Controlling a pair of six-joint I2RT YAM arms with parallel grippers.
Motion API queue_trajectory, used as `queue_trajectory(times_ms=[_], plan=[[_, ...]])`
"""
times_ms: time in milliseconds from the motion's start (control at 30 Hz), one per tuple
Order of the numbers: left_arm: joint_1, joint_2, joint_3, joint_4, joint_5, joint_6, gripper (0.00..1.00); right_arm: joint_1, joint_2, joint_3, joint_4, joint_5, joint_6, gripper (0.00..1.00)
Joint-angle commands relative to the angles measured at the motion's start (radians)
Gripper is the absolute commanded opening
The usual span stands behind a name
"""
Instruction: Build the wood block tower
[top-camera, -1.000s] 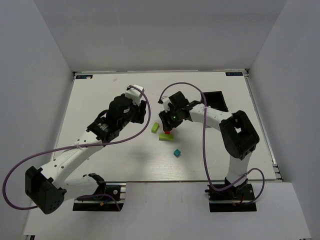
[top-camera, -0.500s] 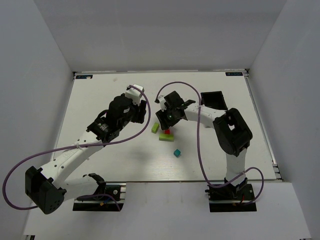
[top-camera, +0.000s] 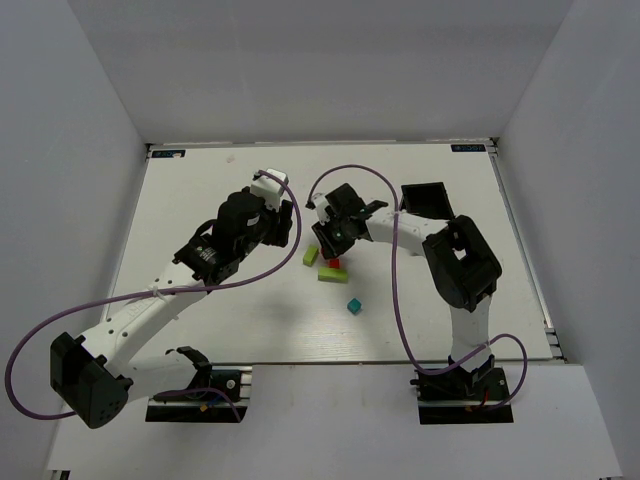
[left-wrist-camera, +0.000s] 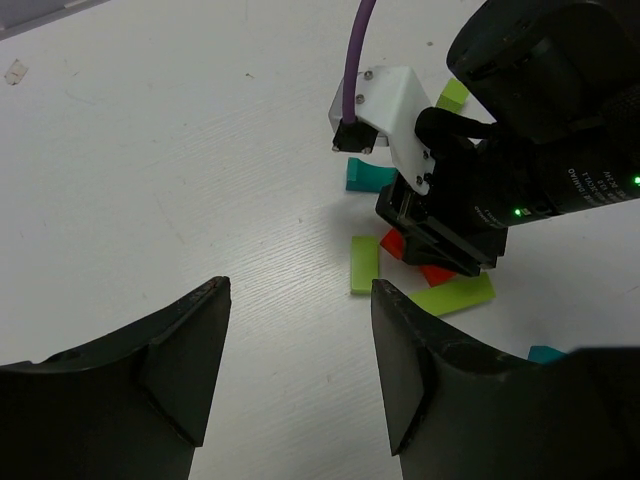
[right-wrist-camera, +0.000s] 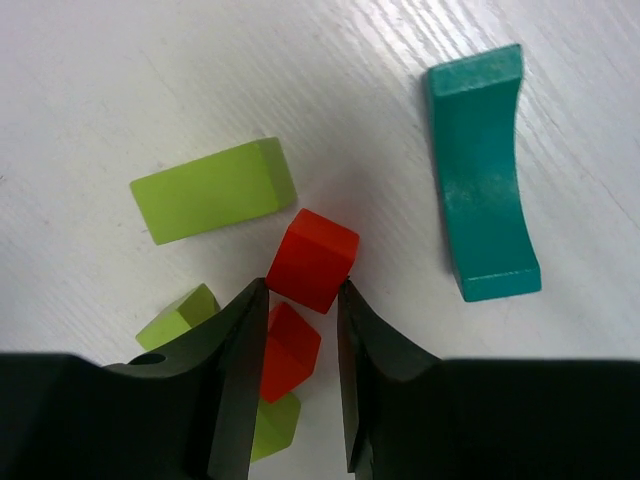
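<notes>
In the right wrist view my right gripper (right-wrist-camera: 300, 292) is shut on a red cube (right-wrist-camera: 312, 260), pinched at the fingertips. Behind it a second red block (right-wrist-camera: 290, 350) rests beside a lime green block (right-wrist-camera: 270, 425). A teal arch block (right-wrist-camera: 485, 175), a long lime block (right-wrist-camera: 213, 190) and a small lime block (right-wrist-camera: 178, 315) lie around them. In the top view the right gripper (top-camera: 330, 245) hovers by the red block (top-camera: 334, 263) and lime blocks (top-camera: 311, 255). My left gripper (top-camera: 285, 225) is open and empty over bare table (left-wrist-camera: 300, 340), to their left.
A loose teal cube (top-camera: 354, 306) lies nearer the arm bases. A black bin (top-camera: 425, 200) stands at the back right. White walls enclose the white table (top-camera: 200, 190). The left wrist view shows the right gripper's body (left-wrist-camera: 520, 180) close ahead.
The right gripper has shifted a little to the left over the blocks and its forearm has swung in. The left arm has not moved.
</notes>
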Motion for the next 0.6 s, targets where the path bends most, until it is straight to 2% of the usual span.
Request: queue_trajectory(times_ms=[0,400,567], plan=[[0.004,-0.024,-0.004,0.015,0.01,-0.003,0.69,0.016,-0.007,0.04,0.021,-0.062,-0.08,0.27],[0.004,-0.065,-0.024,0.015,-0.058,-0.003,0.7,0.076,0.03,0.109,0.006,-0.195,-0.254,0.31],[0.004,-0.107,-0.042,0.034,-0.091,-0.012,0.7,0.086,0.075,0.169,-0.036,-0.218,-0.265,0.33]])
